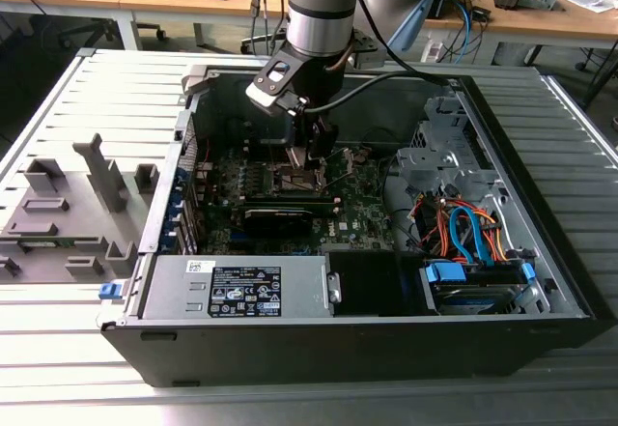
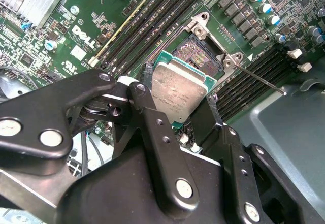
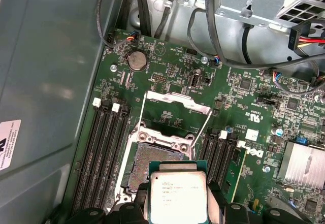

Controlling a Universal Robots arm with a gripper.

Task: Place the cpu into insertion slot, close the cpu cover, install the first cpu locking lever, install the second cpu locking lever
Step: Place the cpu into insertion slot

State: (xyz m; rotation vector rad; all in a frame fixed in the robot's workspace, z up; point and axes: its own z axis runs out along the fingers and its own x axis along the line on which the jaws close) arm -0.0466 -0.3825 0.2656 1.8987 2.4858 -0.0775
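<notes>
Grey slatted bench (image 1: 58, 98) underneath, cluttered wooden desks behind, and on the bench an open computer case (image 1: 367, 334) lies on its side with the arm reaching down into it. The gripper (image 1: 309, 158) is closed on the cpu (image 2: 180, 92), black fingers (image 2: 147, 112) pinching it by two opposite edges. It is a flat square chip with a dull silvery metal lid and a thin green rim, held slightly tilted and hanging just above the insertion slot (image 2: 200, 56), overlapping its near edge in both wrist views but not down in it. That slot is a dark square bed with a fine grainy contact texture, framed in silvery metal, and as far as the pictures show nothing sits in it. The cpu cover (image 3: 175, 99), a thin bright metal frame with a big window, is swung up and away from the socket, so it is not yet closed. One slim wire lever (image 2: 259, 79) slants away from the socket corner, unlatched by the look of it; the other lever is hard to pick out. By that reading the task is at its very first step: chip in hand, nothing seated, cover and both levers not yet done. Around the socket lie the glossy green motherboard (image 3: 238, 97), long black memory slots (image 3: 104, 153) and a finned aluminium heatsink (image 3: 304, 165).
</notes>
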